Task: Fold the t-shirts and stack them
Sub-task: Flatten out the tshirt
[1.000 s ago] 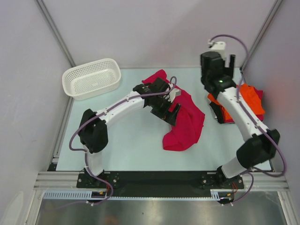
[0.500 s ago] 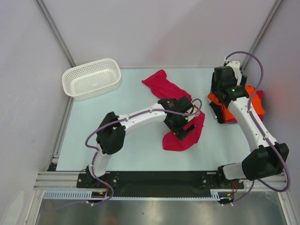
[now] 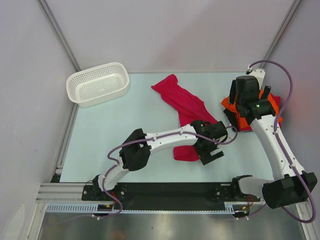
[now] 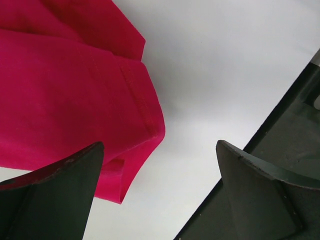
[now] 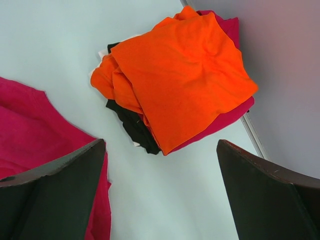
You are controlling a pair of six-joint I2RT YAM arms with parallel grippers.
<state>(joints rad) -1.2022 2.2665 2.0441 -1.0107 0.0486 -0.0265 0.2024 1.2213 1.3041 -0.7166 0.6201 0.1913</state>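
A crimson t-shirt [image 3: 186, 107] lies crumpled in a long strip across the middle of the table. My left gripper [image 3: 212, 154] hovers at its near right corner, open, with nothing between the fingers. In the left wrist view the shirt's hemmed corner [image 4: 75, 95] lies just beside the left finger of the gripper [image 4: 160, 145]. At the right wall an orange t-shirt [image 5: 185, 70] tops a folded pile, over another crimson t-shirt [image 5: 235, 114] and a black cloth [image 5: 134, 126]. My right gripper [image 5: 160, 142] hangs open above the table just short of that pile [image 3: 272, 107].
A white mesh basket [image 3: 97, 82] stands at the far left corner. The black front strip of the table [image 4: 295, 140] runs close beside my left gripper. The right wall [image 5: 290, 60] and its metal rail border the pile.
My left arm swept from the far part of the crimson shirt to its near right corner. The right arm moved mostly toward the near side. The shirt's far part now lies uncovered.
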